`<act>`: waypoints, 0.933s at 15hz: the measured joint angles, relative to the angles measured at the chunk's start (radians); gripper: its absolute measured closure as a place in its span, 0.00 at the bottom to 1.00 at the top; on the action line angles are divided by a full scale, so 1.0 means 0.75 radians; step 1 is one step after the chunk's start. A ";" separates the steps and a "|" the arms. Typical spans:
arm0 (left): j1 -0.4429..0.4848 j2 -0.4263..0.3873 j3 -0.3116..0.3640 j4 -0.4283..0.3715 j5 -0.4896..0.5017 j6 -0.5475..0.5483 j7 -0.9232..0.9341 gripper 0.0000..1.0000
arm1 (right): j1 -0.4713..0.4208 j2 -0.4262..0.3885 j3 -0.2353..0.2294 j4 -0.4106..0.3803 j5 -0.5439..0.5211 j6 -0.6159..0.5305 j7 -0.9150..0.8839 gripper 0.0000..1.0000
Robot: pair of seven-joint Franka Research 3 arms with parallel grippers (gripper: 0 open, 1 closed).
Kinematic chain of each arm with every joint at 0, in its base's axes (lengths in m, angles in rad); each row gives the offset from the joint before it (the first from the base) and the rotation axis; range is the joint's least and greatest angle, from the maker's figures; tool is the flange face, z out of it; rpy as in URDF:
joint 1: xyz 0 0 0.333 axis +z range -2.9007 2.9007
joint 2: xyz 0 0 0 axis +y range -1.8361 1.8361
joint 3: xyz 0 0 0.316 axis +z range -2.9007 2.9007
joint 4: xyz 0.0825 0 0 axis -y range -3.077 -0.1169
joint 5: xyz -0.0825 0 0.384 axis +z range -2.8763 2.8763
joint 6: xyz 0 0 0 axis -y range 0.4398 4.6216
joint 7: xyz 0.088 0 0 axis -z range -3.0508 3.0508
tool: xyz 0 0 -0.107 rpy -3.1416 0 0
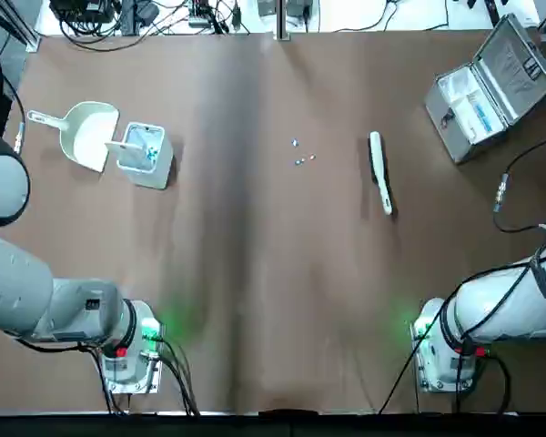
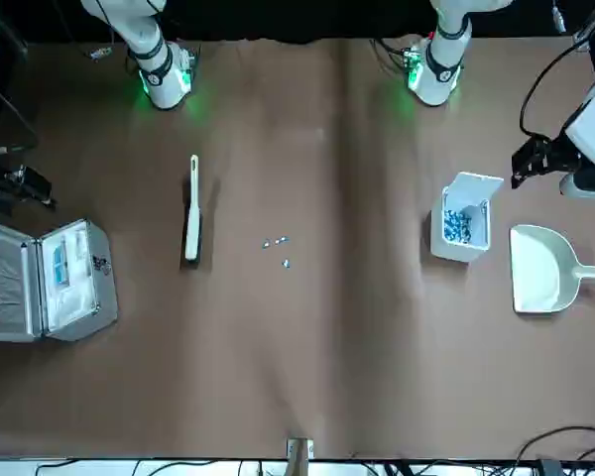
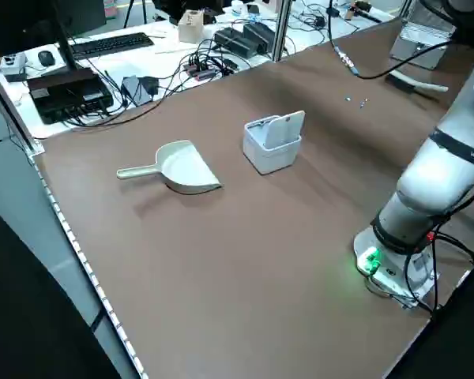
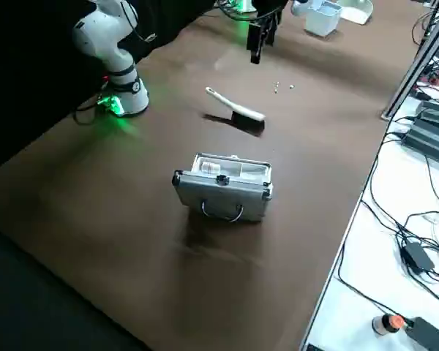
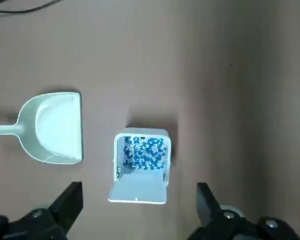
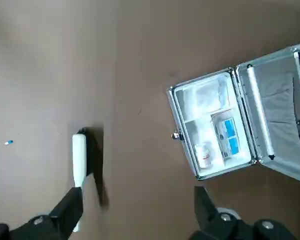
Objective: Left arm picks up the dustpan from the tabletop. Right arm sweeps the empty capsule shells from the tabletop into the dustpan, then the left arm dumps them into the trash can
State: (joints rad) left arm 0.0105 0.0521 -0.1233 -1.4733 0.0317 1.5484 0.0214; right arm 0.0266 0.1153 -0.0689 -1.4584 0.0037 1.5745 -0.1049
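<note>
Currently we see the dustpan (image 1: 88,135) flat on the bench (image 1: 255,300), far-left area, just beside the trash can (image 1: 146,155); can's lid is open, blue-white bits inside. Capsule shells (image 1: 300,155) lie loose mid-bench, well apart from the pan, w/ the brush (image 1: 380,171) to their right. Open metal case (image 1: 491,86) at far right. Left hand (image 5: 137,210) hangs above the can and pan, fingers (image 5: 70,200) spread apart, holding nothing. Right hand (image 6: 135,215) hangs above brush and case, fingers apart too, also empty.
</note>
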 joint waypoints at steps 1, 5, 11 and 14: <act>0.000 0.000 0.000 0.000 0.000 0.000 0.001 0.00 | -0.006 0.000 0.000 -0.003 0.000 0.000 0.005 0.02; 0.002 0.000 0.002 0.000 0.000 0.000 0.001 0.00 | -0.029 0.000 -0.001 -0.005 0.006 -0.004 0.009 0.02; 0.004 0.000 0.003 0.000 0.000 0.000 0.001 0.00 | -0.026 -0.001 0.015 -0.122 0.111 -0.049 0.011 0.02; 0.004 0.000 0.004 0.000 0.000 0.000 0.001 0.00 | -0.025 -0.001 0.018 -0.184 0.129 -0.047 0.011 0.02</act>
State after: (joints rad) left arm 0.0135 0.0522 -0.1204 -1.4735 0.0317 1.5483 0.0218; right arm 0.0079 0.1147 -0.0555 -1.5966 0.1006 1.5391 -0.0969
